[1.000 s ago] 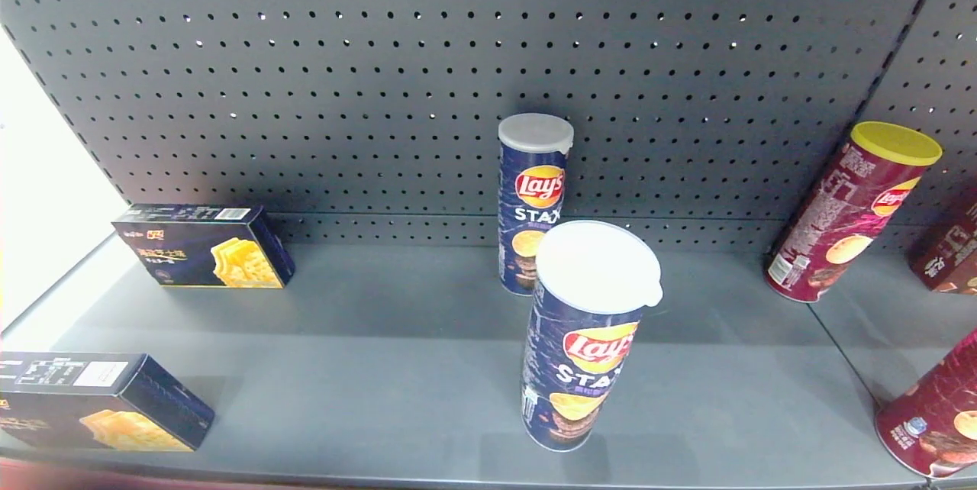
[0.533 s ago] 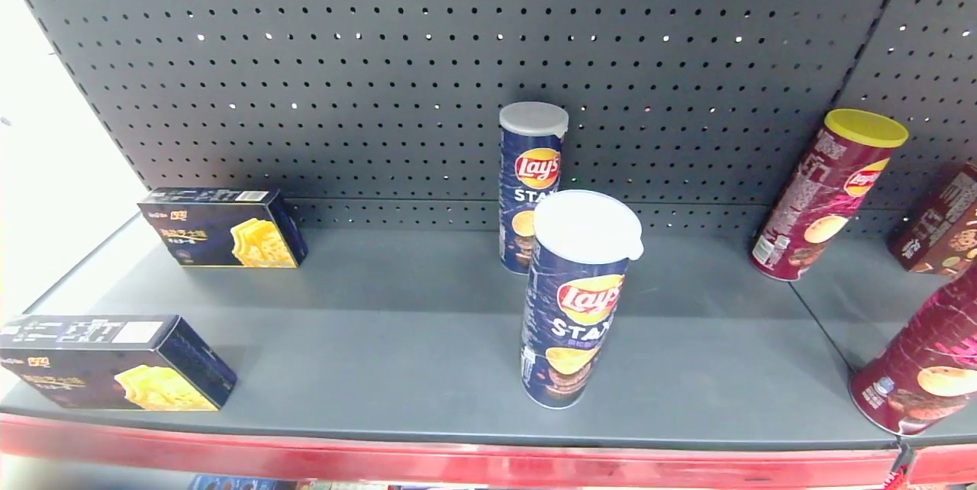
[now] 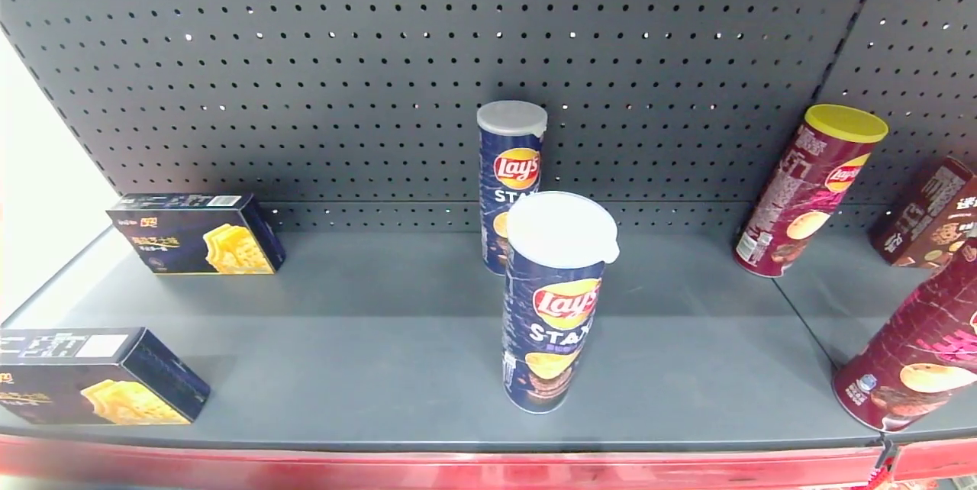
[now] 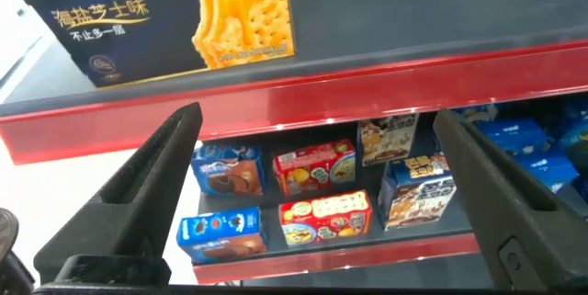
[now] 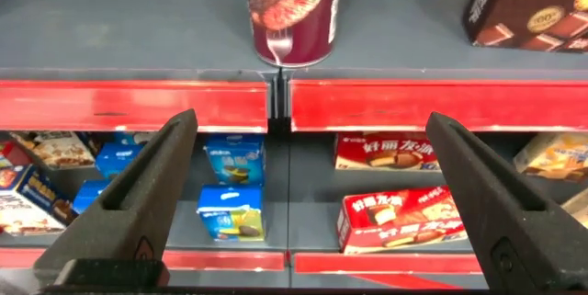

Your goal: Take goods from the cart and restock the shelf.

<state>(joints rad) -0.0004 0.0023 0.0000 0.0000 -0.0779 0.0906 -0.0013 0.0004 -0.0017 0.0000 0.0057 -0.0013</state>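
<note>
The grey shelf (image 3: 382, 337) holds maroon chip cans (image 3: 809, 192) at right. A near blue can (image 3: 553, 307) stands mid-shelf, partly hiding a far blue can (image 3: 510, 162), with cracker boxes (image 3: 195, 234) at left. The wrist views show snack boxes (image 5: 395, 217) on a lower level. The left gripper (image 4: 317, 116) and right gripper (image 5: 310, 119) are spread wide and empty.

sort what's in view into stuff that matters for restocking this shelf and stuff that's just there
Job: grey shelf; blue chip cans, cracker boxes and maroon chip cans on it; left tool and right tool, both open and empty.
Just there: pegboard back wall; snack boxes on the lower shelves.
</note>
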